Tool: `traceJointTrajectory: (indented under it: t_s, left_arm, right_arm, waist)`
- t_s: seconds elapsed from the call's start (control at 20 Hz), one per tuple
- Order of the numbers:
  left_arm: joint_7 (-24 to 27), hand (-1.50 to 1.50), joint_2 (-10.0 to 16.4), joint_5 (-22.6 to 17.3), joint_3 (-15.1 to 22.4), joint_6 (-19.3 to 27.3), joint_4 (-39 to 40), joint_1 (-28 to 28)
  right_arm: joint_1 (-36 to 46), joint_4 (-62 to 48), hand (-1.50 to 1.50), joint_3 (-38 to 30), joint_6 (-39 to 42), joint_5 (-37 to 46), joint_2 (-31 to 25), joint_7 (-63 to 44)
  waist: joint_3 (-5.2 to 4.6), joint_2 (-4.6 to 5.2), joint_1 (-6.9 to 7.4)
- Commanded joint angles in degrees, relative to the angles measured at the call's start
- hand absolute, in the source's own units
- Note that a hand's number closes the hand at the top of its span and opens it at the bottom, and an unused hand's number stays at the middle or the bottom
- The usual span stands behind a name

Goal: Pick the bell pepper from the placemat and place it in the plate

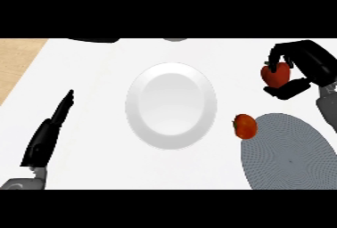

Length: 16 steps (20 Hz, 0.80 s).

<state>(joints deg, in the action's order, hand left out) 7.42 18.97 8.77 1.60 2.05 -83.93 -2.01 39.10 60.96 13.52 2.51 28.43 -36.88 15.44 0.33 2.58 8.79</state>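
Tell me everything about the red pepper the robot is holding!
The bell pepper is dark red and lumpy, a bit heart-shaped. The black fingers of the right hand curl round it from above and below, hiding part of it. It is off the grey placemat, right of the white plate, touching neither.

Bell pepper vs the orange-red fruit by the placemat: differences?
The bell pepper is darker red and lobed; the orange-red fruit is lighter and a smooth oval. The bell pepper is gripped by the right hand, off the placemat; the orange-red fruit lies free at the placemat's left edge. Both are right of the plate, not on it.
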Motion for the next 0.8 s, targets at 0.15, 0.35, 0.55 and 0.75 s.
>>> traceJointTrajectory:
  t_s: [0.15, 0.35, 0.55, 0.75]
  left_arm:
    - [0.3, 0.00, 0.1, 0.2, -1.2, 1.0, 0.7, 1.0]
    - [-0.4, 0.00, 0.4, -1.2, -3.2, 0.8, 0.5, 2.0]
    - [-1.4, 0.00, 0.3, -0.9, -3.3, 0.8, -1.7, 4.8]
    - [-0.4, 0.00, -0.1, -0.1, -4.0, 1.4, 0.3, 3.2]
  right_arm:
    - [11.6, -9.3, 1.50, -4.8, 2.0, -7.0, 3.9, 20.2]
    - [16.1, -16.0, 1.50, -4.0, 8.8, -8.6, 6.6, 28.5]
    - [22.4, -22.0, 1.50, -3.4, 9.5, -6.6, 11.4, 31.1]
    - [27.5, -25.2, 1.50, -3.0, 11.7, -5.9, 17.1, 27.9]
  waist:
    - [-0.13, -0.91, -2.62]
    - [-0.25, -1.50, -4.54]
    - [-0.29, -1.98, -5.87]
    - [-0.35, -2.13, -6.91]
